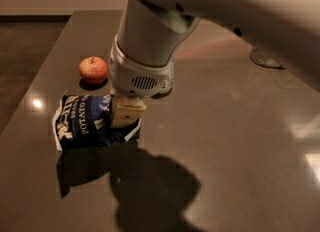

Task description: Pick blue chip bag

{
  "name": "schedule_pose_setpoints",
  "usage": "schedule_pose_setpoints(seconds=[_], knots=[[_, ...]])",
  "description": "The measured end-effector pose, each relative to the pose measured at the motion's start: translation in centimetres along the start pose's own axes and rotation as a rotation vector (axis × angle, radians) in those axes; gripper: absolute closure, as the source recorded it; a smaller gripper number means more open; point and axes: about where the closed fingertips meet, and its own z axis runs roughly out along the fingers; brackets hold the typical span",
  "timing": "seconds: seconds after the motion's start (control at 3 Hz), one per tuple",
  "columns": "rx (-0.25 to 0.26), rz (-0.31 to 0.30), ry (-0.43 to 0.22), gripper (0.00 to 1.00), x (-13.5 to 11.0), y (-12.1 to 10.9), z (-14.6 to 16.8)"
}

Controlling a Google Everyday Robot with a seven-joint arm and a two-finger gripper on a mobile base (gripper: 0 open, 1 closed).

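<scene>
Pincer (125, 113) pinching one blue chip bag (82, 121), one apple (93, 69) just behind, one dark table (225, 151)

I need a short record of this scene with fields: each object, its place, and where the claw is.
surface: dark glossy table
target: blue chip bag, near the table's left side, white lettering facing up
other object: red apple, behind the bag, apart from it
claw: claw, pointing down at the bag's right end
arm: large white arm crossing the top of the view
</scene>
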Motion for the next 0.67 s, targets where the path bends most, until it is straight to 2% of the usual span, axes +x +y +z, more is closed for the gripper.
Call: schedule_pose_setpoints(seconds=[0.33,0.67], knots=[[0.000,-0.017,-0.043,1.00,0.36,-0.12,-2.28],[0.002,-0.021,-0.048,1.00,0.21,-0.11,-2.52]])
